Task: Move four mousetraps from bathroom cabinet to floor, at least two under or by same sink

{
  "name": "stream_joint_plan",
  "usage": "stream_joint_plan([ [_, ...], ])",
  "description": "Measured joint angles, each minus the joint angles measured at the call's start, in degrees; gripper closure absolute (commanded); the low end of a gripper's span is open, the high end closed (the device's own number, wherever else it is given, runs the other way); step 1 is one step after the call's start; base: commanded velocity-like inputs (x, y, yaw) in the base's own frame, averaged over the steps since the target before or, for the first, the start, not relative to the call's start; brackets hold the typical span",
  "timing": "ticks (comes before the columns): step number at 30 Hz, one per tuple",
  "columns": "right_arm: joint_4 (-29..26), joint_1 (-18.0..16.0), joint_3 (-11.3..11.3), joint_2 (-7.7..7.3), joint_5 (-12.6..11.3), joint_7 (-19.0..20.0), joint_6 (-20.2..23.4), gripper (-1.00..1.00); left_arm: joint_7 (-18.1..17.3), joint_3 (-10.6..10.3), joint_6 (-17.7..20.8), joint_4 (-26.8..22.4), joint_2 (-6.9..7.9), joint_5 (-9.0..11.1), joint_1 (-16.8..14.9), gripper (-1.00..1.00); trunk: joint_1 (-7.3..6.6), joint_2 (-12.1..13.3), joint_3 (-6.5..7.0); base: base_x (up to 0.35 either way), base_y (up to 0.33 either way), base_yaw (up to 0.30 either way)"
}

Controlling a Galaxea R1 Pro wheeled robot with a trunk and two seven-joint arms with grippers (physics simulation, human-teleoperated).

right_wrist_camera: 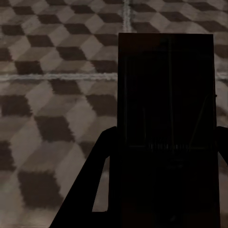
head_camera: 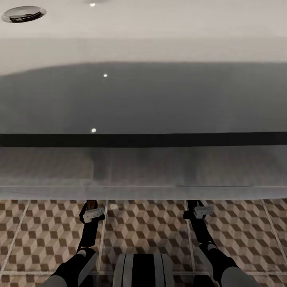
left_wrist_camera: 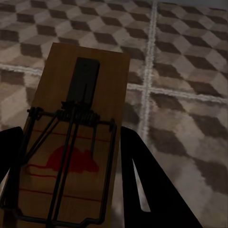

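the left gripper [left_wrist_camera: 66,209] is clamped on a flat tan wooden mousetrap with black wire and a red mark [left_wrist_camera: 78,137]; the right gripper [right_wrist_camera: 161,190] pinches a second, shadowed mousetrap [right_wrist_camera: 166,114]. both hang over the cube-patterned brown and beige tiled floor [head_camera: 147,227], before a glossy grey fixture [head_camera: 143,99]. the boards look light and stiff, best held by the long edges, clear of the sprung wire.
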Motion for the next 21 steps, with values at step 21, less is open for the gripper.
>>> stream_joint_plan([
  [21,0.01,0.0,0.0,0.0,0.0,0.0,0.0,1.0,-0.1,-0.01,0.02,0.04,-0.01,0.0,0.0,1.0,0.0,0.0,0.0,0.029,0.0,0.0],
])
